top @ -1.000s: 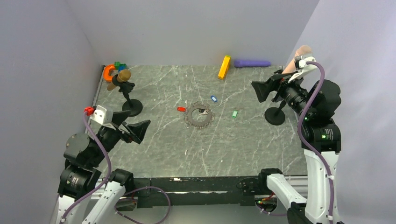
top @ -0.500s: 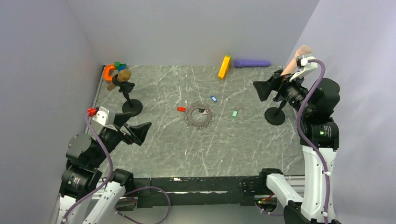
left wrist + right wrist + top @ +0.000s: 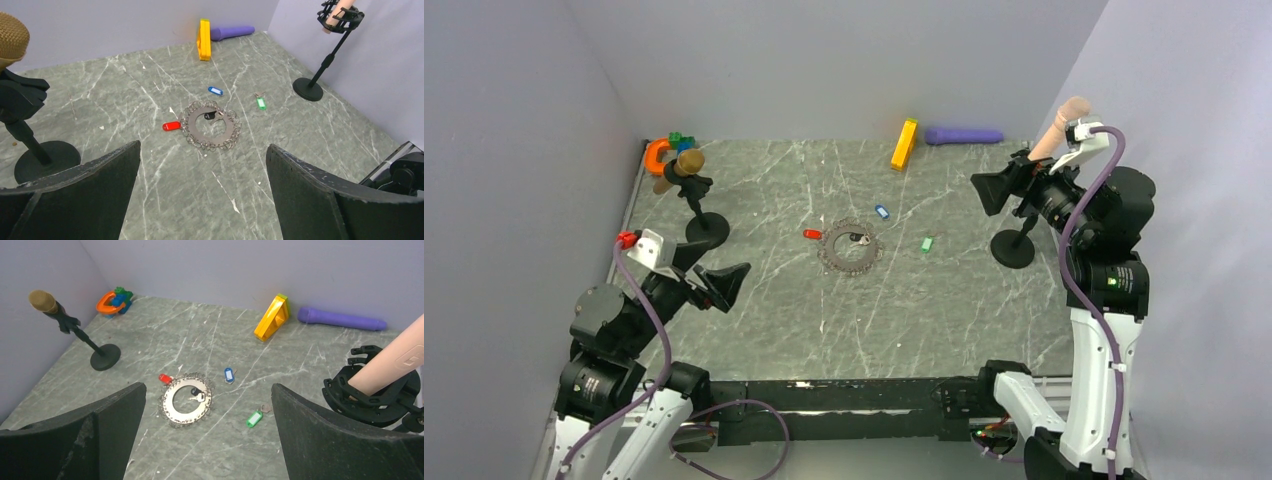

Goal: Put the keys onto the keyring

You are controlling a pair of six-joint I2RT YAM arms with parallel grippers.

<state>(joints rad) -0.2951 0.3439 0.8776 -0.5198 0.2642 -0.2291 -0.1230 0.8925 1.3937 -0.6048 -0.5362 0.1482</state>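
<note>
The keyring [image 3: 849, 248] is a flat grey ring fringed with small wire loops, lying mid-table, also in the left wrist view [image 3: 210, 125] and the right wrist view [image 3: 186, 399]. A red key [image 3: 812, 234] touches its left rim. A black key [image 3: 196, 391] rests inside the ring. The blue key [image 3: 882, 212] lies just beyond it and the green key [image 3: 927, 244] to its right, both apart from the ring. My left gripper [image 3: 724, 283] hangs open at the near left, well short of the ring. My right gripper [image 3: 984, 195] is open at the far right, raised, holding nothing.
A yellow block [image 3: 904, 144] and a purple cylinder [image 3: 964, 135] lie by the back wall. An orange horseshoe piece [image 3: 657, 155] sits in the back left corner. A microphone stand [image 3: 694, 195] is at the left, and another stand [image 3: 1014, 248] is under my right arm.
My right gripper has barely moved. My left gripper has barely moved. The keys and ring have not moved.
</note>
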